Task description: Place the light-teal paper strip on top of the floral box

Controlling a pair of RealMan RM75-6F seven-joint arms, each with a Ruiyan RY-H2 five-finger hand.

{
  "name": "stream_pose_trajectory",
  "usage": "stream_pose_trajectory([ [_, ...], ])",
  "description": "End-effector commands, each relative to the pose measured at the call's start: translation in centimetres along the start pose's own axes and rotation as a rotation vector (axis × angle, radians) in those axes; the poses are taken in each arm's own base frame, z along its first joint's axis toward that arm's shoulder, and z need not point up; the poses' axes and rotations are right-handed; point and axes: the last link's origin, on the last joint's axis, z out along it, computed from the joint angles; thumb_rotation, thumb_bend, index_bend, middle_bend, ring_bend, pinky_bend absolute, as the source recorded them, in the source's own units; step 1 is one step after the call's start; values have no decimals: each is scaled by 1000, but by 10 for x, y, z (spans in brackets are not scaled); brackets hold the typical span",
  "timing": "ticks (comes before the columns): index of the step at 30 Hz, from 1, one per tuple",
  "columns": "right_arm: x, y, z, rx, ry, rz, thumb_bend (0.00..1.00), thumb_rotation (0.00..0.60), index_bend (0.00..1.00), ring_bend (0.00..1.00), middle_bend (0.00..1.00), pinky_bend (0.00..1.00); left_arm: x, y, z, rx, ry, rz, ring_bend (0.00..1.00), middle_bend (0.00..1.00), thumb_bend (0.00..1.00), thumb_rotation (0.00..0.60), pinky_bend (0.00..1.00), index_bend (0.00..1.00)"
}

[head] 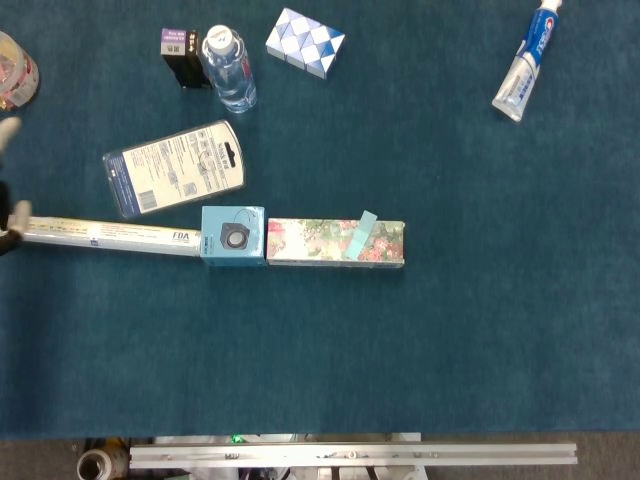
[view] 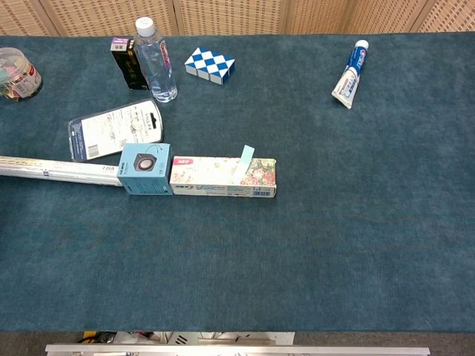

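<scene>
The light-teal paper strip [head: 361, 235] lies slanted across the right part of the floral box's [head: 312, 243] top, its upper end sticking out past the far edge. In the chest view the strip [view: 243, 162] leans on the same box [view: 211, 176]. The box lies flat at mid-table, end to end with a small blue speaker box [head: 233, 236]. Only blurred pale fingertips of my left hand [head: 10, 214] show at the far left edge of the head view, well away from the box. The right hand is out of both views.
A long narrow white box [head: 100, 233] runs left from the speaker box. A blister pack [head: 173, 167], a water bottle [head: 229, 68], a dark small box [head: 181, 50], a blue-white checkered block [head: 305, 42], a toothpaste tube [head: 525, 62] and a clear tub [view: 16, 73] lie further back.
</scene>
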Motion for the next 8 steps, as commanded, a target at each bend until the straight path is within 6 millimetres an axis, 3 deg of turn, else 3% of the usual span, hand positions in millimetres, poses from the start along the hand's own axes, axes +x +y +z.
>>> stream_pose_trajectory([
  [1, -2, 4, -9, 12, 12, -2, 111, 600, 296, 407, 436, 515, 5, -14, -15, 50, 36, -11, 306, 346, 398, 600, 374, 101],
  [8, -2, 2, -17, 12, 17, -4, 109, 600, 296, 407, 436, 515, 12, -23, -37, 76, 57, -4, 306, 345, 397, 600, 362, 101],
])
